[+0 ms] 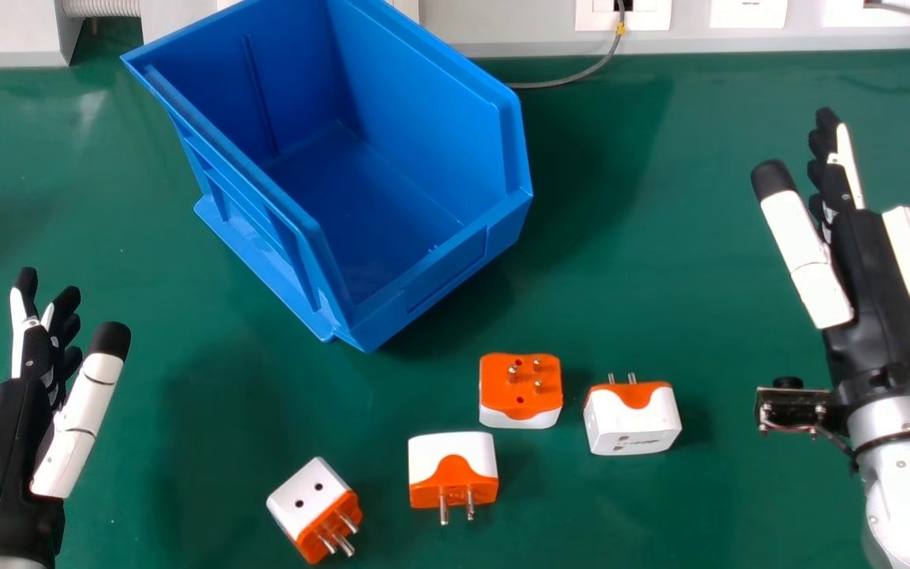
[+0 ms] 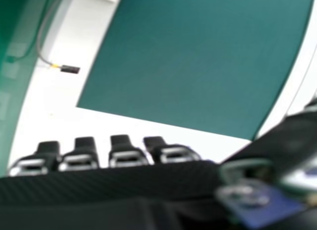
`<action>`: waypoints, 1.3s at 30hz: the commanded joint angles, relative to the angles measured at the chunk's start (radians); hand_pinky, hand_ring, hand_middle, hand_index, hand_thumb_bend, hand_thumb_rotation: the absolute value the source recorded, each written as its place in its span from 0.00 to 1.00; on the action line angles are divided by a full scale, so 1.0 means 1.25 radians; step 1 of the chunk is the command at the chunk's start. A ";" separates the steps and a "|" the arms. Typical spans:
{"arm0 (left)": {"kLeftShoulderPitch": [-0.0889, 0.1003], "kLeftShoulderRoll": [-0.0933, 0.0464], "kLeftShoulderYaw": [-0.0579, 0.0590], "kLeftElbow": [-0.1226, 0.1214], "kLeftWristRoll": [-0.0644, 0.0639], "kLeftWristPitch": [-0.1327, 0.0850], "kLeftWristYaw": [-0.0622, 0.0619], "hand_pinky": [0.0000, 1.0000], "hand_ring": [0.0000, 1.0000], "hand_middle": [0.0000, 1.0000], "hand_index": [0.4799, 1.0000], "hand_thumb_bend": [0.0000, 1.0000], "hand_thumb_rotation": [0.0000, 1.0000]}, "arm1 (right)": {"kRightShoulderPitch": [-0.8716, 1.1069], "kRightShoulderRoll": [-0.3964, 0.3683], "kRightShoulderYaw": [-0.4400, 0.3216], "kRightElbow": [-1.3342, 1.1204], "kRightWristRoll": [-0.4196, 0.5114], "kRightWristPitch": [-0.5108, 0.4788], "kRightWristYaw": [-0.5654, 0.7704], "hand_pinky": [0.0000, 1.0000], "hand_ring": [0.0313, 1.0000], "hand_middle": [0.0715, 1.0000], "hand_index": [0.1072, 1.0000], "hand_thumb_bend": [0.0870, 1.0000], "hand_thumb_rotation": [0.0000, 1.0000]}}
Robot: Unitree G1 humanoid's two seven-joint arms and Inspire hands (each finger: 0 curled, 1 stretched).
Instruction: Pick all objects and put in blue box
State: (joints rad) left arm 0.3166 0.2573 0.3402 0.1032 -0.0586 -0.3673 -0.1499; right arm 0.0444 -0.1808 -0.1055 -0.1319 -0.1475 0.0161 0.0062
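Blue in the head view, the box stands askew on the green table. Nearer, outside it, lie four orange-and-white adapters: a pins-up one, one to its right, one nearer and the leftmost one. The left robot hand is spread at the left; the right robot hand is spread at the right.

In the right hand view, the right robot hand's fingers are extended, with a grey cable beyond.

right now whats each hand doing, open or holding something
Left hand: open, fingers relaxed, holding nothing.
Right hand: open, fingers extended, holding nothing.
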 commanded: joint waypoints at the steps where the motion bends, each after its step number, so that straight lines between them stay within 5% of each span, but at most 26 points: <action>1: -0.006 0.014 0.005 0.002 0.001 -0.020 0.002 0.99 0.99 0.99 0.99 0.71 0.86 | -0.016 0.001 -0.004 -0.018 0.008 -0.007 -0.005 1.00 1.00 1.00 1.00 0.44 0.93; 8: -0.006 0.013 0.003 0.000 0.008 -0.019 0.007 1.00 1.00 0.99 0.99 0.69 0.87 | -0.019 0.001 -0.004 -0.016 0.006 -0.005 -0.006 1.00 1.00 1.00 1.00 0.44 0.93; 29: 0.000 0.010 0.003 -0.013 0.007 -0.013 0.004 1.00 0.99 0.99 0.99 0.70 0.87 | -0.018 -0.005 -0.005 -0.024 0.009 0.012 -0.002 1.00 1.00 1.00 1.00 0.45 0.92; 39: -0.004 0.007 0.006 -0.003 -0.005 -0.020 0.002 1.00 1.00 1.00 0.99 0.71 0.87 | -0.018 -0.007 -0.005 -0.019 0.011 0.013 0.001 1.00 1.00 1.00 1.00 0.45 0.92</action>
State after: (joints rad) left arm 0.3125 0.2590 0.3403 0.1106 -0.0539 -0.3698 -0.1493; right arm 0.0431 -0.1780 -0.1046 -0.1324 -0.1367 0.0351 0.0067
